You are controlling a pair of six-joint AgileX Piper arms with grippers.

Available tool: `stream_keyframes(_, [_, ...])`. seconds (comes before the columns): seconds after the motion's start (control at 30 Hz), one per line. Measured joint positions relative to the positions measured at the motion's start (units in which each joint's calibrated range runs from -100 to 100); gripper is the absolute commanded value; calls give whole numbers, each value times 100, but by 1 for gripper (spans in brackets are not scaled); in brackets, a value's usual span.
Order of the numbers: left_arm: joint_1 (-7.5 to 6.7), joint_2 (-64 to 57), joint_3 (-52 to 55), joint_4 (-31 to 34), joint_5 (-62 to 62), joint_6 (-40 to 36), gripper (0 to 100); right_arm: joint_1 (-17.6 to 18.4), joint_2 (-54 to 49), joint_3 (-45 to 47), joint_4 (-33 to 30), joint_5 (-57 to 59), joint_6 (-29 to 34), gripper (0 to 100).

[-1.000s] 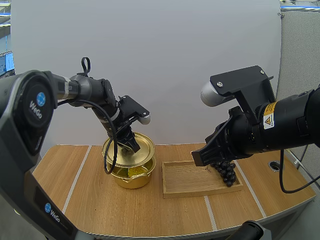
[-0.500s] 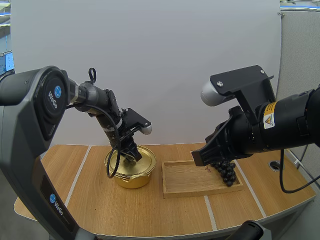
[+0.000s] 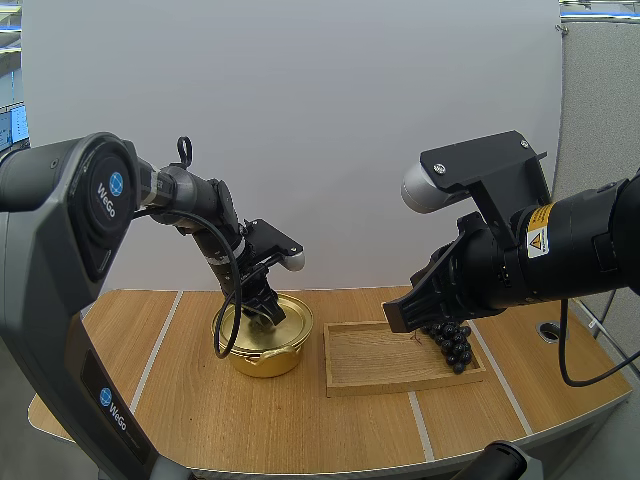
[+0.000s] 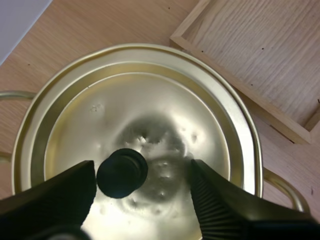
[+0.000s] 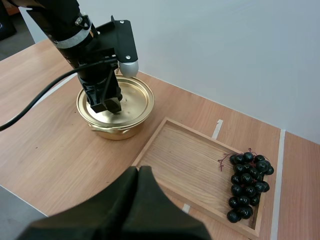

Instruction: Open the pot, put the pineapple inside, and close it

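Note:
The gold pot (image 3: 262, 358) stands left of the tray with its gold lid (image 3: 290, 318) seated flat on it. My left gripper (image 3: 267, 313) is down over the lid. In the left wrist view its fingers (image 4: 225, 210) stand apart on either side of the lid's black knob (image 4: 122, 172), which sits close to one finger, so the left gripper (image 4: 142, 172) is open above the lid (image 4: 150, 110). The right gripper (image 3: 400, 316) hangs over the tray's near side, its fingers together as one dark wedge (image 5: 138, 175). The pot's inside is hidden.
A wooden tray (image 3: 372, 378) lies right of the pot (image 5: 115, 131), with a bunch of black grapes (image 3: 452, 343) at its right end. From the right wrist the grapes (image 5: 247, 182) lie along the tray's (image 5: 185, 155) right end. The table's front edge is near.
One second ago the lid hung tilted above the open pot in my left gripper. It has come down flat onto the pot, and the left arm has lowered with it. The right arm is still.

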Motion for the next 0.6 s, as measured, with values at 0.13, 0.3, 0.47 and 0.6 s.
stream_keyframes(0.13, [0, 0, 0, 2, 110, 0, 100, 0, 0, 0, 0, 0, 0, 0])
stream_keyframes(0.3, [0, -430, -51, 62, 130, 0, 100, 0, 0, 0, 0, 0, 0, 0])
stream_keyframes(0.47, [0, -1303, -403, 115, 182, 0, 100, 0, 0, 0, 0, 0, 0, 0])
stream_keyframes(0.6, [0, -2155, -713, 126, 241, 0, 100, 0, 0, 0, 0, 0, 0, 0])
